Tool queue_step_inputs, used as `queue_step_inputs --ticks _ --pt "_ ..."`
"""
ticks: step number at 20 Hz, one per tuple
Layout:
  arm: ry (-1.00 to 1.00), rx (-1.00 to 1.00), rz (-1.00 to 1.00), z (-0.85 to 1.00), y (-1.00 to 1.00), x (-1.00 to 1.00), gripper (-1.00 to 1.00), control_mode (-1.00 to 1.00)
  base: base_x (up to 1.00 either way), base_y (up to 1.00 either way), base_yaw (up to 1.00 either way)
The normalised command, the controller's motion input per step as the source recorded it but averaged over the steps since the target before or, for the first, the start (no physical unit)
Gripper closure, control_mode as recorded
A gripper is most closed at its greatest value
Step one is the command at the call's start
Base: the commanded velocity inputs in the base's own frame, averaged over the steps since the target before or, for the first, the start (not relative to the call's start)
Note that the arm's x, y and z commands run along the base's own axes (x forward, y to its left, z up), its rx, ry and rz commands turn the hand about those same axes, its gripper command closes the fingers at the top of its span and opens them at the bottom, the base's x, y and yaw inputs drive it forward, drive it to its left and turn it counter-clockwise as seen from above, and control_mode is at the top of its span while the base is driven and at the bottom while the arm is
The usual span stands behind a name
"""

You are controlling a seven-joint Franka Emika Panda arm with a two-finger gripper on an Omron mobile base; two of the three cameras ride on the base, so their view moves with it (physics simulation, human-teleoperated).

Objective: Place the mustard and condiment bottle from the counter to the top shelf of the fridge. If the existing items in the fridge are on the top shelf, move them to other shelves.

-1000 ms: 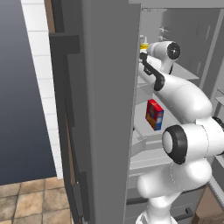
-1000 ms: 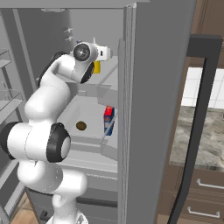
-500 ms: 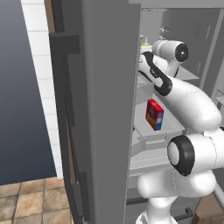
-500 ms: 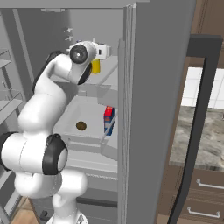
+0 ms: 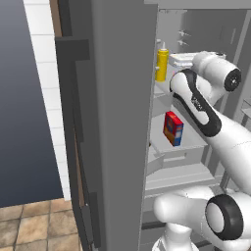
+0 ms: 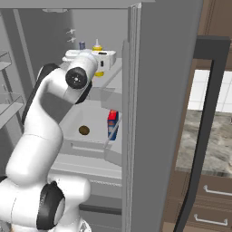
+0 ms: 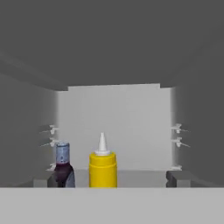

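I see the mustard (image 7: 103,166) standing upright on the fridge's (image 5: 122,98) top shelf (image 5: 162,90) just beside the condiment bottle (image 7: 62,168), the red carton (image 5: 173,128) a shelf below it, so my gripper's jaws stand wide, holding nothing.

Arm raised, elbow bent, reaching forward; pincer (image 6: 107,58) level, fingers spread.

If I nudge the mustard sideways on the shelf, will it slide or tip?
The mustard stands upright, tall and slim, so a high push would probably tip it. The condiment bottle stands close beside it and might get knocked. A low push likely slides it.
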Motion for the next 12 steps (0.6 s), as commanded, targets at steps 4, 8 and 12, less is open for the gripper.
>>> queue_step_inputs --ticks 4,8,12 --pt "-0.21 0.0 0.01 0.34 0.0 -1.0 -1.0 -1.0 0.0 0.0 0.0" --pt "-0.02 -0.02 0.12 0.17 0.06 -1.0 -1.0 -1.0 0.0 0.0 0.0" --pt "0.0 -0.01 0.14 0.0 0.04 -1.0 -1.0 -1.0 0.0 0.0 0.0"
